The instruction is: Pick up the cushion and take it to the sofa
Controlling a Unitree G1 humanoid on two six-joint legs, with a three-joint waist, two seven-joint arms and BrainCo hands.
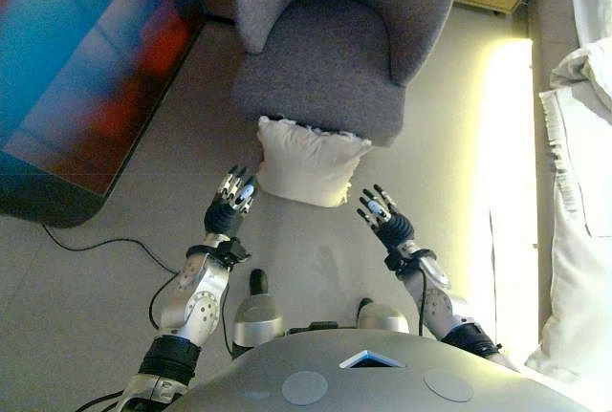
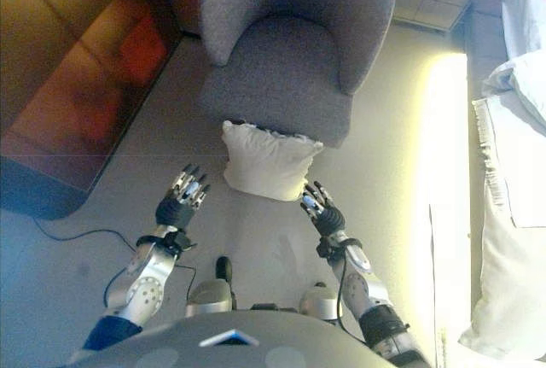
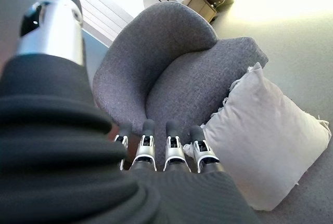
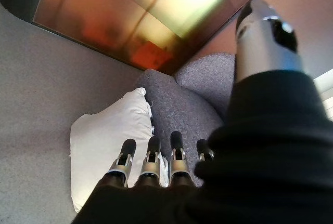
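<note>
A cream-white cushion (image 1: 308,162) stands on the floor, leaning against the front of a grey armchair (image 1: 330,58). It also shows in the left wrist view (image 3: 265,141) and the right wrist view (image 4: 112,141). My left hand (image 1: 232,204) is open, fingers straight, just to the left of the cushion and apart from it. My right hand (image 1: 382,219) is open, fingers straight, just to the right of the cushion and a little nearer me, apart from it. Both hands are empty.
A large dark glossy panel (image 1: 86,68) lies along the floor on the left. A sofa with white cloth and pillows (image 1: 579,144) runs along the right edge. Bare floor lies between the armchair and the sofa.
</note>
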